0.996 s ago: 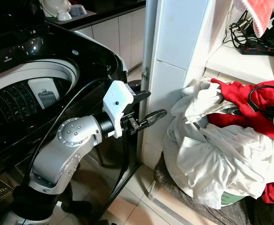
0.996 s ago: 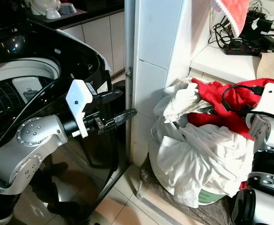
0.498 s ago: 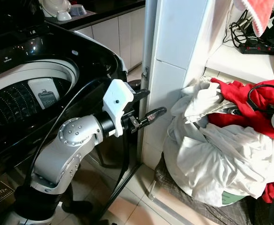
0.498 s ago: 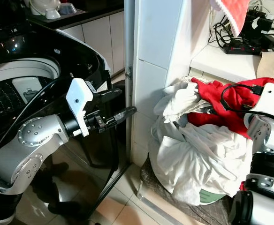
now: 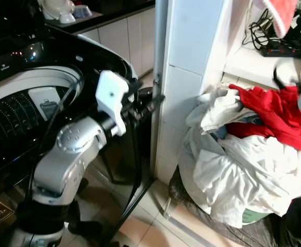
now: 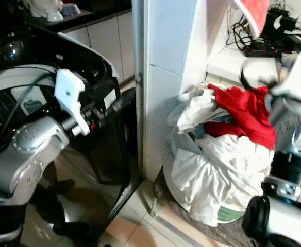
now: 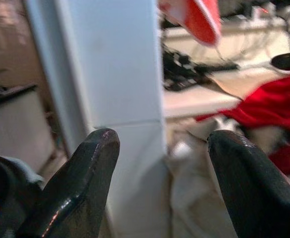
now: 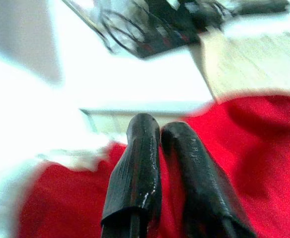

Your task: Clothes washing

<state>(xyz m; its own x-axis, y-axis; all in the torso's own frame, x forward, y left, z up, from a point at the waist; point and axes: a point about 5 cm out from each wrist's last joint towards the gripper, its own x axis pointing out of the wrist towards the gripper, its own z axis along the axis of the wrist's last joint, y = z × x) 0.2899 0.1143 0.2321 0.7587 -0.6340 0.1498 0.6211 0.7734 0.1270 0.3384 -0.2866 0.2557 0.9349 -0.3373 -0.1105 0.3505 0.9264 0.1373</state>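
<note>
The top-loading washing machine (image 5: 63,72) stands open on the left, its drum (image 5: 16,110) in sight. On the right, white clothes (image 5: 233,170) and a red garment (image 5: 274,110) are heaped in a basket. My left gripper (image 5: 151,98) is held out between the washer's corner and the white pillar; in the left wrist view its fingers (image 7: 90,173) stand wide apart and empty. My right arm (image 6: 295,77) is blurred over the pile. In the right wrist view my right gripper (image 8: 160,126) is shut just above the red garment (image 8: 264,148), with nothing seen between its fingers.
A white tiled pillar (image 5: 191,77) separates the washer from the laundry. Behind the pile, a shelf (image 5: 253,62) holds a power strip with tangled cables (image 5: 279,49), and a red cloth (image 5: 284,15) hangs above. A dark mat (image 5: 191,206) lies under the basket on the tiled floor.
My left arm has drawn back and up toward the washer. My right arm has risen over the red garment and is blurred with motion. The view has shifted slightly.
</note>
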